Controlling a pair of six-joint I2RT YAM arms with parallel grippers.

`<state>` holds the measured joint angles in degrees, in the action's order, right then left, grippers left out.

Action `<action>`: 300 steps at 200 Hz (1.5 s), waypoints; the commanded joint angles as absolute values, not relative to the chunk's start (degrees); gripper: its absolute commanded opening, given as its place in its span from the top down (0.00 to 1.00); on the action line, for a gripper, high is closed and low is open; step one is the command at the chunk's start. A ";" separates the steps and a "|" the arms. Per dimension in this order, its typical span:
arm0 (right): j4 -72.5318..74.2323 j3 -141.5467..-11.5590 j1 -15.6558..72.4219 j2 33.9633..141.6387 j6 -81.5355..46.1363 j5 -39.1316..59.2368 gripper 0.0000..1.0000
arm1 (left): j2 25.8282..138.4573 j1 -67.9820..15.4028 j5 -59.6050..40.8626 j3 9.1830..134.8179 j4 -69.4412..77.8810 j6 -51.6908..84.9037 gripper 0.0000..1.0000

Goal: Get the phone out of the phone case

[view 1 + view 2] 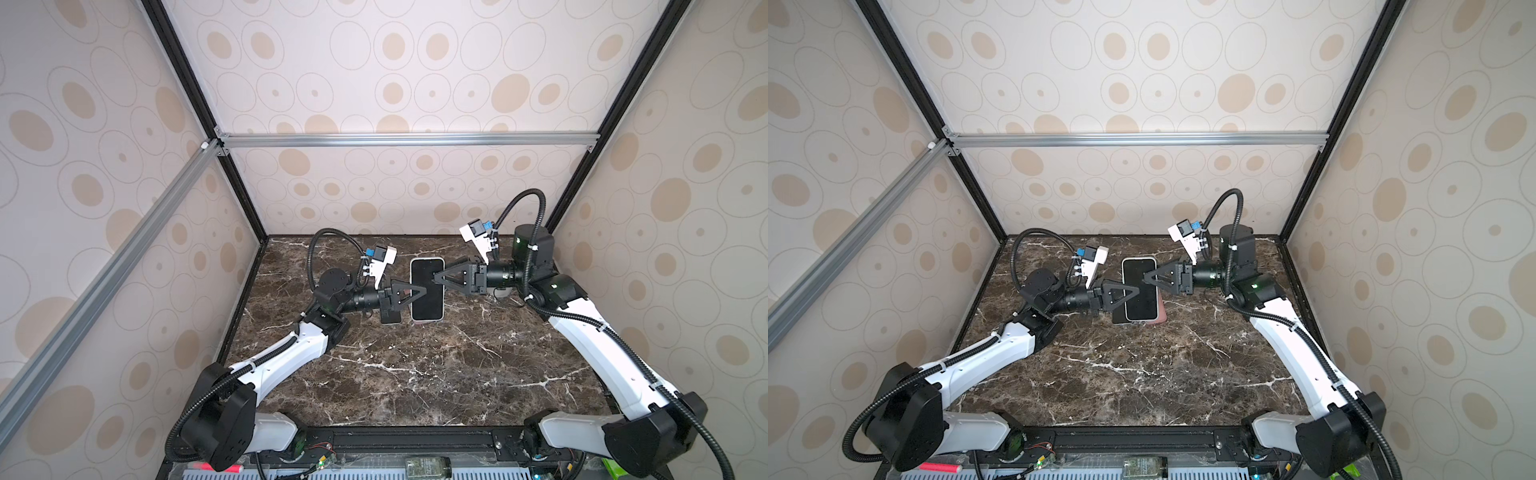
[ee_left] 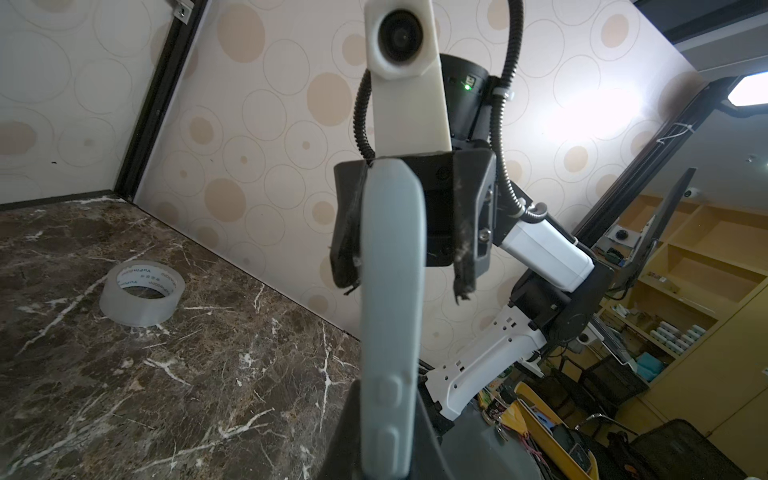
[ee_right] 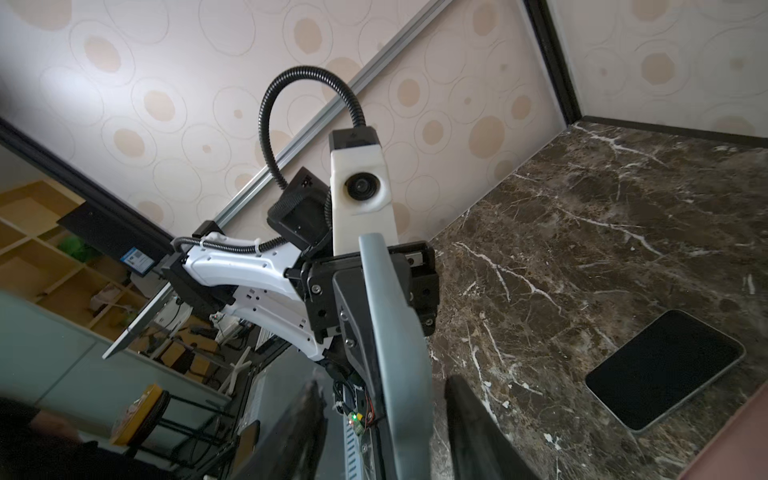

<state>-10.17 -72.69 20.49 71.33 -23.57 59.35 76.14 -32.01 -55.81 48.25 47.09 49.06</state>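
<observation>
The phone [image 1: 428,307] [image 1: 1140,309], black screen up, sits in a pale grey phone case whose rim [image 1: 427,259] [image 1: 1139,259] frames it. It hangs steeply tilted above the table between both arms. My left gripper [image 1: 422,291] [image 1: 1136,291] is shut on its left long edge. In the left wrist view the case's grey side [image 2: 390,291] with moulded buttons runs out from between those jaws [image 2: 384,449]. My right gripper [image 1: 436,276] [image 1: 1145,277] is open at the right edge. Its fingers stand apart on either side of the grey side [image 3: 399,332], with gaps [image 3: 384,399].
On the dark marble table [image 1: 415,374], under the held phone, lie a flat black slab [image 3: 665,370] [image 1: 1118,318] and something pink [image 1: 1161,318] [image 3: 731,449]. A roll of clear tape [image 2: 141,293] sits by the back right. Patterned walls close three sides.
</observation>
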 commanded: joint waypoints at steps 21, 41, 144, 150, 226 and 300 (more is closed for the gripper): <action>5.85 -70.16 20.04 67.58 -31.92 43.89 0.43 | 72.43 -32.28 -46.93 47.73 57.35 50.23 1.00; 13.05 -69.71 19.99 68.40 -37.50 47.29 0.44 | 71.90 -32.30 -45.29 48.66 55.11 48.66 1.00; 25.88 -67.81 20.02 70.86 -48.09 57.18 0.48 | 68.01 -32.47 -49.79 50.53 50.93 37.67 1.00; 28.21 -67.25 20.04 70.70 -48.93 57.47 0.48 | 67.92 -32.56 -49.85 50.48 51.32 37.37 1.00; 38.31 -65.52 23.32 68.88 -50.80 62.25 0.53 | 69.92 -32.61 -55.72 50.28 59.97 40.01 1.00; 36.54 -67.91 26.74 69.51 -49.26 62.48 0.58 | 70.31 -32.66 -57.57 49.03 63.02 41.77 1.00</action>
